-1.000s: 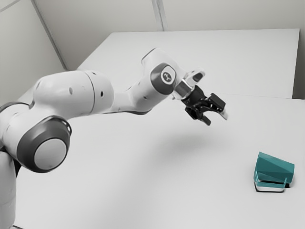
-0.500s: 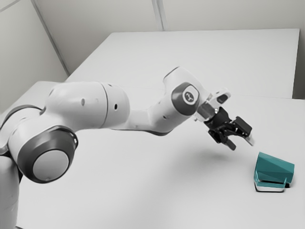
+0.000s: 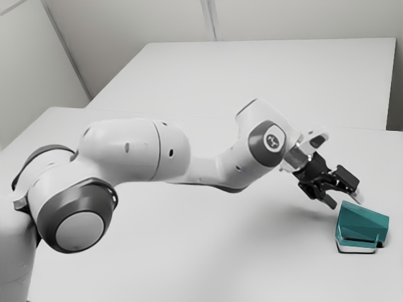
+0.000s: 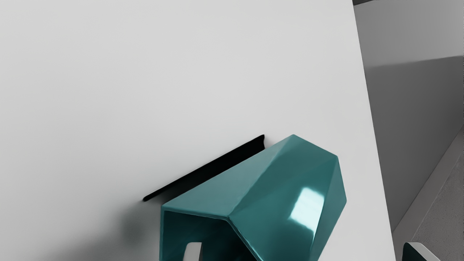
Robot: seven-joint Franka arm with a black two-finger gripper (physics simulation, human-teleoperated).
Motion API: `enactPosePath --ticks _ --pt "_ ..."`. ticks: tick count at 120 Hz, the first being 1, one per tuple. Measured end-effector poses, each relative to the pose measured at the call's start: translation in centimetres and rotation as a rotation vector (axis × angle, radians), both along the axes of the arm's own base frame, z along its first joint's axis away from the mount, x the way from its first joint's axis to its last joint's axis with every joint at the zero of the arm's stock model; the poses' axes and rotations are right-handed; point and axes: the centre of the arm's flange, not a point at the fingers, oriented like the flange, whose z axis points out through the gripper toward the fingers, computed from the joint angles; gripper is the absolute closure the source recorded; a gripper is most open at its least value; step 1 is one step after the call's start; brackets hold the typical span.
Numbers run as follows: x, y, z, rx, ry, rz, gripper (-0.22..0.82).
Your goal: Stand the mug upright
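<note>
The teal, faceted mug (image 3: pixel 363 223) lies on its side near the exterior view's right edge. My gripper (image 3: pixel 346 202) hangs just above and beside it, tilted down toward it, fingers spread wide. In the wrist view the mug (image 4: pixel 282 195) has its dark open mouth facing the hand. One fingertip overlaps that mouth and the other stands out past the mug's far side, so the gripper (image 4: pixel 302 252) is open. Whether a finger touches the mug cannot be told.
The mug lies on a white table (image 3: pixel 189 251), whose edge (image 4: pixel 373 127) runs past the mug in the wrist view, with grey floor beyond. A second white table (image 3: pixel 271 75) stands behind in the exterior view.
My arm has reached farther toward the exterior view's right and lower, bringing the gripper from well away to right beside the mug. The mug has stayed where it was.
</note>
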Motion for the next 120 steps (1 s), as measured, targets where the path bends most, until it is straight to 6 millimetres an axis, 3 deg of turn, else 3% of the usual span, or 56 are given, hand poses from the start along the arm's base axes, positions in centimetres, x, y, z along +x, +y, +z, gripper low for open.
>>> enactPosePath --ticks 32,58,87,120 --pt "-1.0 -1.5 -1.1 -0.018 0.013 0.01 0.01" --pt "-1.4 -2.1 -1.0 -0.025 0.007 0.014 0.11" --pt "-2.2 -2.8 -1.5 -0.037 0.029 0.01 0.28" --pt "-2.0 -2.9 -0.6 -0.049 0.019 0.014 0.6"
